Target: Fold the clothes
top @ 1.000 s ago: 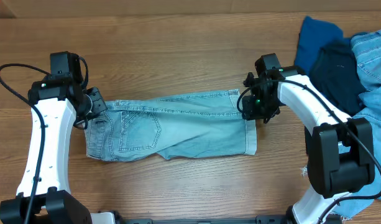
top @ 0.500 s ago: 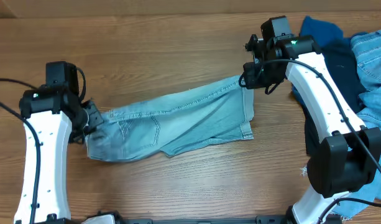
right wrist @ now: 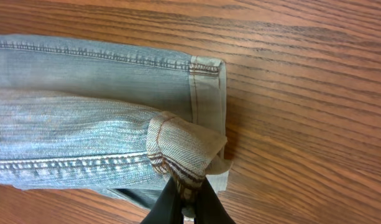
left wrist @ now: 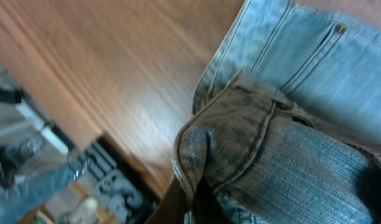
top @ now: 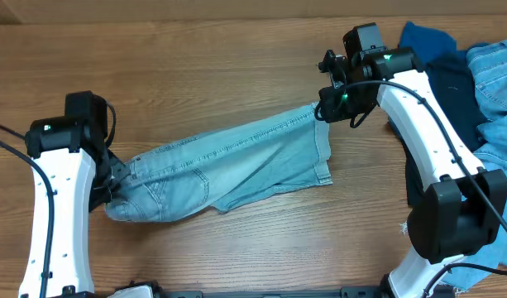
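Observation:
Pale light-wash blue denim jeans (top: pixel 228 161) lie stretched slantwise across the wooden table, folded lengthwise, with a stitched back pocket showing. My left gripper (top: pixel 112 178) is shut on the waistband end (left wrist: pixel 199 155) at the lower left. My right gripper (top: pixel 323 112) is shut on the hem end (right wrist: pixel 184 155) at the upper right and holds it lifted. The jeans hang taut between the two grippers.
A pile of other clothes sits at the right edge: a royal blue garment (top: pixel 418 50), a dark navy one (top: pixel 451 99) and light denim (top: pixel 497 74). The right arm (top: pixel 427 141) reaches past this pile. The wooden table (top: pixel 195 66) shows around the jeans.
My right gripper lifted the hem end up and back. My left gripper moved toward the front with the waistband. The jeans went from lying straight to slanted and taut.

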`<act>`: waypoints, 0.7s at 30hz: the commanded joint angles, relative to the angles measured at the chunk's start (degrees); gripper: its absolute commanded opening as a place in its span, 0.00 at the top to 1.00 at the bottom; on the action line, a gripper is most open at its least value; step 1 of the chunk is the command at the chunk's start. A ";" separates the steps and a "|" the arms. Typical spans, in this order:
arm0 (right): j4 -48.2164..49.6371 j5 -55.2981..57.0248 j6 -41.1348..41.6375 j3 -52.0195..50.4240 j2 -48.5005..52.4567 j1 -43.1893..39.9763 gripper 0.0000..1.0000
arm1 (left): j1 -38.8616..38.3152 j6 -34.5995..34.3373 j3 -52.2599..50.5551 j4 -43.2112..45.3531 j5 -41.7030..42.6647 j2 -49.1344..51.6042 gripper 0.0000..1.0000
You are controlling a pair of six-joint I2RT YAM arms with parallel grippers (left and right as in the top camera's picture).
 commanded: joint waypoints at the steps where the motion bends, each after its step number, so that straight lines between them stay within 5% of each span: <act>1: 0.70 2.71 -0.26 1.55 -0.66 -0.48 0.95 | 0.37 1.25 0.98 -3.30 10.38 -1.11 0.96; 3: 0.94 2.69 -0.26 0.59 -0.68 -0.48 0.95 | 0.37 7.15 0.98 -5.81 19.74 -1.11 0.96; 7: 1.97 2.69 -0.26 -0.90 -0.68 -0.48 0.95 | 0.37 7.17 0.98 -10.97 22.47 -1.14 0.96; 12: 5.25 2.56 -0.22 -0.90 -0.66 -0.48 0.94 | 0.39 -0.50 0.96 -8.85 11.26 -1.11 0.88; 17: 8.44 1.16 0.02 -0.90 -0.66 -0.48 0.87 | 0.39 -0.85 -3.45 -8.02 9.94 -1.11 0.78; 20: 8.74 1.16 0.04 -0.92 -0.39 -0.48 0.68 | 0.44 -6.51 -8.26 -2.73 2.36 -1.09 0.64; 21: 8.81 1.16 0.04 -0.92 -0.09 -0.48 0.65 | 0.44 -7.45 -8.92 -0.02 -0.09 -1.09 0.47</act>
